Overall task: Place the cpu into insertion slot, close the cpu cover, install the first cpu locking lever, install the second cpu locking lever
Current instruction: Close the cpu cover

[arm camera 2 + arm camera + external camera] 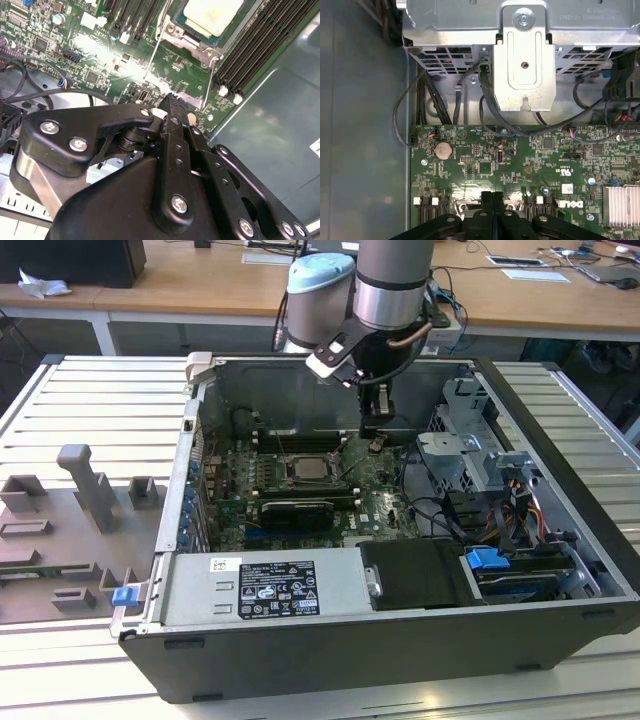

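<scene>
The cpu (306, 468) lies in the socket on the motherboard (375, 502), and its pale face (212, 14) shows in the second wrist view. The silvery cpu cover (189, 40) lies flat around it as a frame. Two thin wire levers (151, 57) (211, 80) run from the socket's corners toward my gripper. In the exterior view my gripper (378, 438) hangs just above the board, on the exterior view's right of the socket. Both wrist views show its black fingers pressed together, shut on nothing (172, 101) (492, 196). They end close to the tip of one lever.
A black expansion card (295, 510) sits in front of the socket. Memory slots (255, 50) flank it. A metal drive cage (465, 435) and cables (440, 515) stand on the exterior view's right, a power supply (265, 585) in front. Grey fixtures (90, 490) lie outside the case.
</scene>
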You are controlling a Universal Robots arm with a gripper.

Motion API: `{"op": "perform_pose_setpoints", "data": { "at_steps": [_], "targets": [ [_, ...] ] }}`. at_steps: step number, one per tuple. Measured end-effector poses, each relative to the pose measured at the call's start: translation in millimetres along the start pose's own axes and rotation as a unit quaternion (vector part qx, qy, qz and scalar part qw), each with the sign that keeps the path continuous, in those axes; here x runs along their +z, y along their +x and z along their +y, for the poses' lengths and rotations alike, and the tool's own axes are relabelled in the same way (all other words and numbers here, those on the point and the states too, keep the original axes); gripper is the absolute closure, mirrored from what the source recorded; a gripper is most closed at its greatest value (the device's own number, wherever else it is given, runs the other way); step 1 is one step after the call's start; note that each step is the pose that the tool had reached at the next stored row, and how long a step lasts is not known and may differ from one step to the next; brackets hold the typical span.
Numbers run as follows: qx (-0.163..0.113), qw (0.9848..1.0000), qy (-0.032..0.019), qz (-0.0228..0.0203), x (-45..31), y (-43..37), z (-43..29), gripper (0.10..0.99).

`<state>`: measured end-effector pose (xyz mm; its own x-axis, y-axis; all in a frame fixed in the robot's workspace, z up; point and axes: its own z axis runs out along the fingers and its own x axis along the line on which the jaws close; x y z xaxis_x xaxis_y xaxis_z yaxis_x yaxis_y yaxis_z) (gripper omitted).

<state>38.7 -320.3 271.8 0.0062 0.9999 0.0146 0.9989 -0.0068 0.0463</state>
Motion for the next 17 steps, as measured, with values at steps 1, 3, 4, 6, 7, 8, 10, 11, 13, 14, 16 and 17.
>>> {"op": "perform_pose_setpoints", "data": {
  "at_steps": [1, 3, 4, 6, 7, 8, 10, 11, 13, 14, 16, 17],
  "targets": [
    [0.0, 1.0, 0.0002, 0.0, 0.1, 0.0, 1.2, 0.98],
    [0.0, 1.0, 0.0004, 0.0, 0.2, 0.0, 4.1, 0.98],
    [0.0, 1.0, 0.0005, 0.0, 0.2, 0.0, 6.1, 0.98],
    [0.0, 1.0, 0.0006, 0.0, 0.5, 0.1, 10.3, 0.98],
    [0.0, 1.0, 0.0005, 0.0, 0.5, 0.1, 12.2, 0.98],
    [0.0, 1.0, 0.0006, 0.0, 0.8, 0.1, 16.7, 0.98],
    [0.0, 1.0, 0.0006, 0.0, 1.0, 0.1, 19.6, 0.98],
    [0.0, 1.0, 0.0006, -0.0001, 1.0, 0.1, 20.7, 0.98],
    [0.0, 1.0, 0.0006, 0.0, 1.1, 0.1, 22.3, 0.98],
    [0.0, 1.0, 0.0006, 0.0, 1.1, 0.1, 23.1, 0.98],
    [0.0, 1.0, 0.0006, 0.0, 1.5, 0.1, 26.2, 0.98],
    [0.0, 1.0, 0.0006, 0.0, 1.9, 0.1, 27.4, 0.98]
  ]
}}
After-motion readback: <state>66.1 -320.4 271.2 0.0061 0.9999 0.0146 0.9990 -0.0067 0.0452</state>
